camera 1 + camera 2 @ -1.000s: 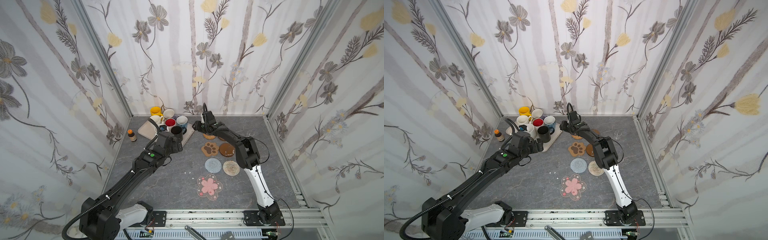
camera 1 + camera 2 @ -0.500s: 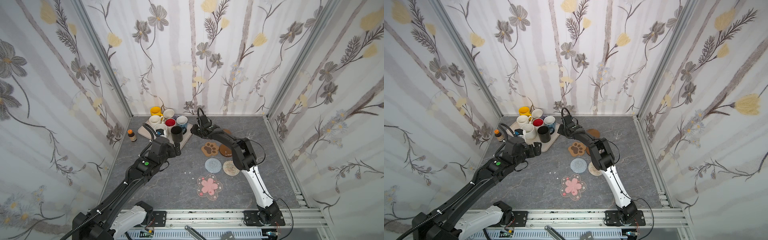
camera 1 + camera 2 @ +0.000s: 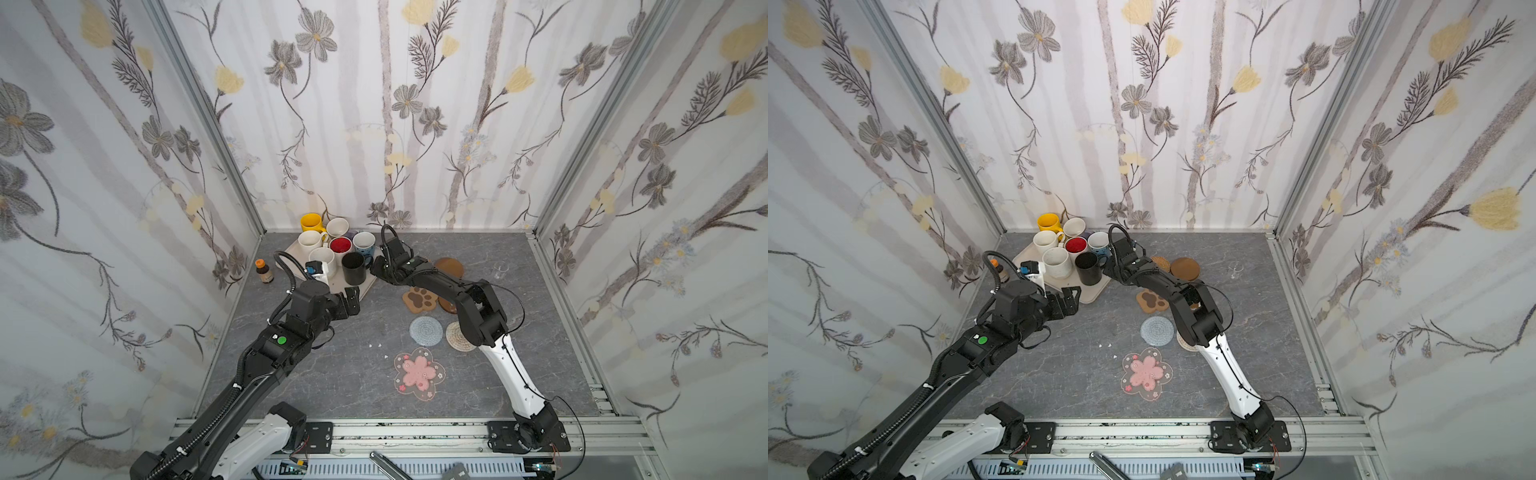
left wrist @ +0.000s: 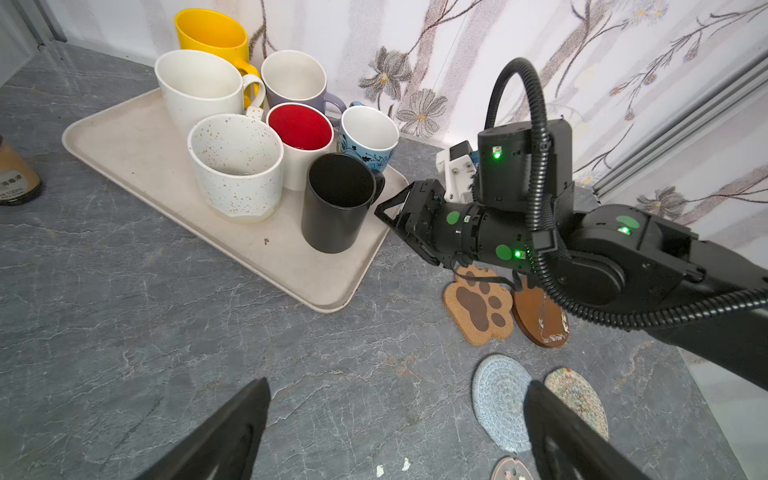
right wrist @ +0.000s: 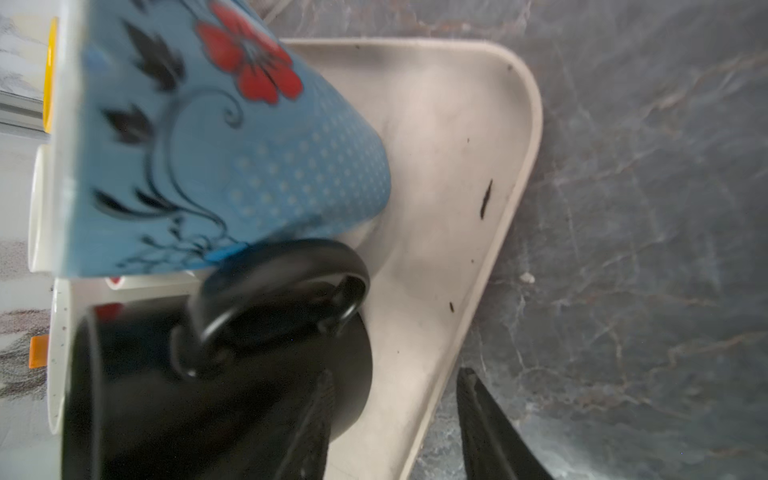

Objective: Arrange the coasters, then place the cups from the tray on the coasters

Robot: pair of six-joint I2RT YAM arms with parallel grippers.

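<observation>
a small brown bottle (image 3: pixel 264 272) with an orange cap stands upright on the grey marbled tabletop (image 3: pixel 340 386) close to the flowered wall (image 3: pixel 104 166) on the left, a small clear glass (image 3: pixel 500 271) stands well apart from it towards the right side, and a few white crumbs (image 3: pixel 379 344) lie mid-table.

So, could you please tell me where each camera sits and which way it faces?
Top views: high in front, looking down on the table; left arm, right arm show.
Left wrist: over the table, facing the tray; left fingers, right gripper show.
Right wrist: at the tray's corner, close on black cup, blue cup; right fingers show.
Shared: all show the black cup.
</observation>
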